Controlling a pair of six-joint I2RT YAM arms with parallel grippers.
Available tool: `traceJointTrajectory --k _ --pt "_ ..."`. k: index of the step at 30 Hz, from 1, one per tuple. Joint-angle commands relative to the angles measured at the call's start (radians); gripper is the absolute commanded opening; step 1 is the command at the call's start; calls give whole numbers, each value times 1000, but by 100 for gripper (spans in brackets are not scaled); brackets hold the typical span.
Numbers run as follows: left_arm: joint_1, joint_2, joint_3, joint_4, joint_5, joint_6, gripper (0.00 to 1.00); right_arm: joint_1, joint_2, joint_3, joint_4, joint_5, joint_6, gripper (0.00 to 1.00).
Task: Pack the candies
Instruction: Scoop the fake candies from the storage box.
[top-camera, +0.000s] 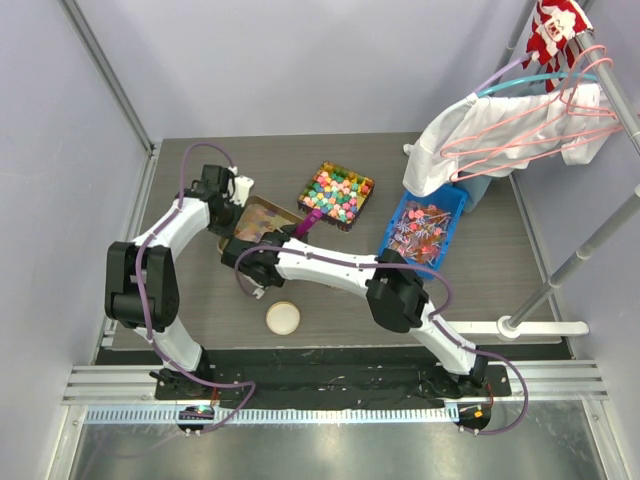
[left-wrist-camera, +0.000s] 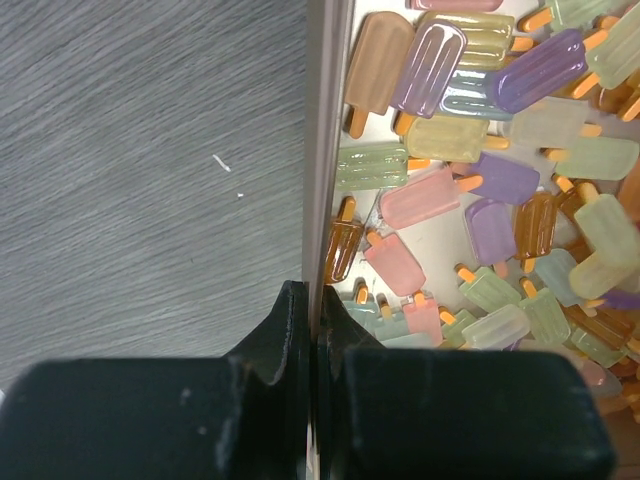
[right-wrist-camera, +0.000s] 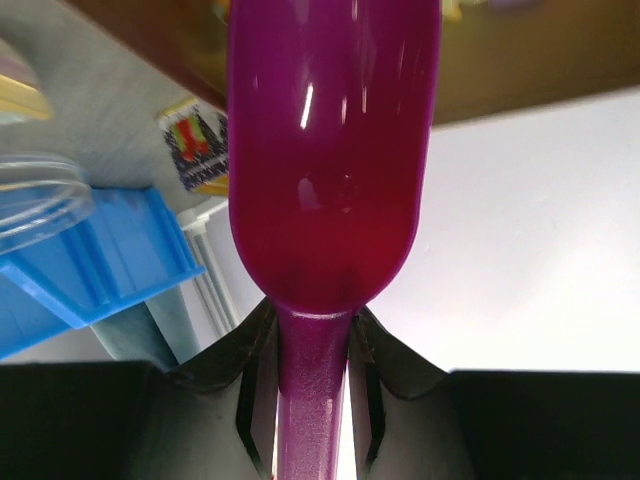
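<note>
The candies (left-wrist-camera: 430, 195) are little ice-pop shapes w/ orange sticks, in pink, purple, green, yellow & pale colours. They lie in a big heap inside the metal tray (left-wrist-camera: 325, 150), on the left part of the table (top-camera: 500, 270). The L gripper (left-wrist-camera: 312, 300) is squeezed tight on the thin side wall of that tray, one finger outside & one inside, so it's holding the tray steady. The R gripper (right-wrist-camera: 313, 330) is closed on the handle of a shiny purple scoop (right-wrist-camera: 330, 150). In the top pic the scoop sits btw the metal tray & a dark tray (top-camera: 300, 190) full of bright candies (top-camera: 337, 194). It points up & away, toward the dark tray. I see no candy on the scoop from the wrist pic, but I can't tell if that's the inside or the back of it. A small round tub (top-camera: 283, 317) sits on the table near the arms, just below the R arm. It looks pale, & it's too small in the pic to tell if any candy is in it. So I think not much is packed yet: the heap in the metal tray looks big. Left to do, prob: dip the scoop in the heap, lift some out & tip them into the tub, maybe a few times. Watch out, the candies look slippy & could slide off the scoop.
</note>
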Motion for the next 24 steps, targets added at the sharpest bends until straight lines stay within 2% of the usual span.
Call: traceJointTrajectory --k 1,6,13,18,24 --pt "5 -61 38 54 65 -38 0 27 48 108 -207 -105 -3 1" --pt "5 -58 37 56 64 -37 0 24 72 210 -266 -142 40 1" --pt "4 -54 38 53 71 -40 0 24 83 218 -353 -255 107 1" --pt "5 -69 31 60 71 -40 0 23 91 224 -341 -389 166 1" --pt "5 -66 31 59 73 -40 0 21 106 214 -261 -439 261 1"
